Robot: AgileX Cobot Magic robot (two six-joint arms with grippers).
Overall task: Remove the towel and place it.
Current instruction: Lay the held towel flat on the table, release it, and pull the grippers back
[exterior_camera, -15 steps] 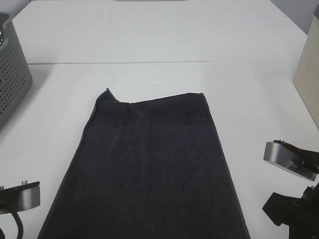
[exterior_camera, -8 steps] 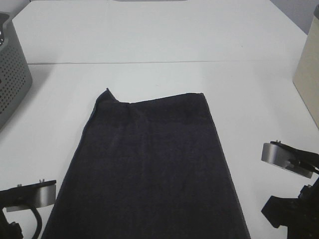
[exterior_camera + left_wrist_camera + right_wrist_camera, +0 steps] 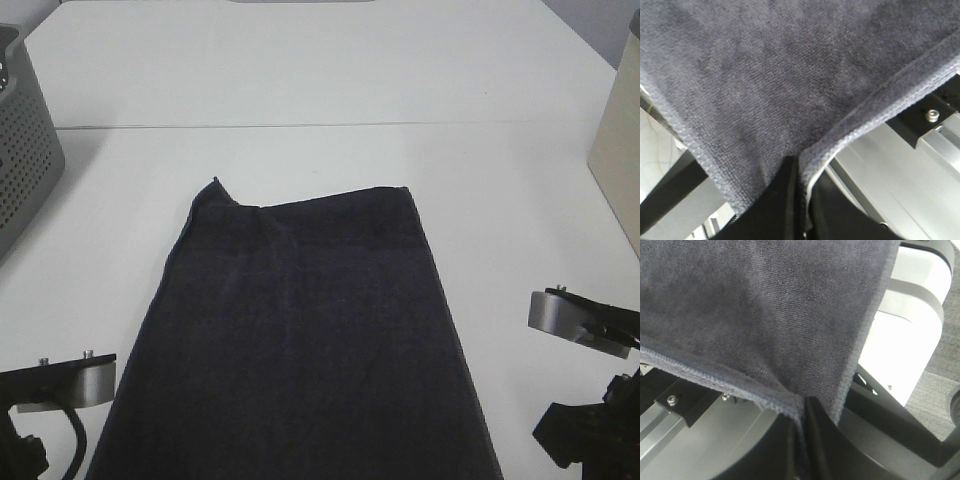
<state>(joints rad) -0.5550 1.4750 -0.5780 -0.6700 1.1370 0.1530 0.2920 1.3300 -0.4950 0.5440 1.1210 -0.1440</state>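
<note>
The towel (image 3: 300, 340), a long dark charcoal cloth, lies spread flat on the white table (image 3: 330, 70) and runs off the near edge. In the left wrist view my left gripper (image 3: 799, 172) is shut on a hemmed corner of the towel (image 3: 765, 80), which spreads away from the dark fingers (image 3: 782, 205). In the right wrist view my right gripper (image 3: 804, 415) pinches the other hemmed corner of the towel (image 3: 755, 305) the same way. In the high view only the arms' wrists show, the left arm (image 3: 60, 385) and the right arm (image 3: 585, 325), one on each side of the towel's near end.
A grey perforated basket (image 3: 25, 150) stands at the table's left edge. A beige box-like object (image 3: 620, 150) stands at the right edge. A seam (image 3: 330, 125) crosses the table behind the towel. Metal frame parts (image 3: 920, 160) lie under the gripped corners.
The left arm's wrist has moved right, closer to the towel's near left side. The right arm has shifted slightly down. The towel lies as before.
</note>
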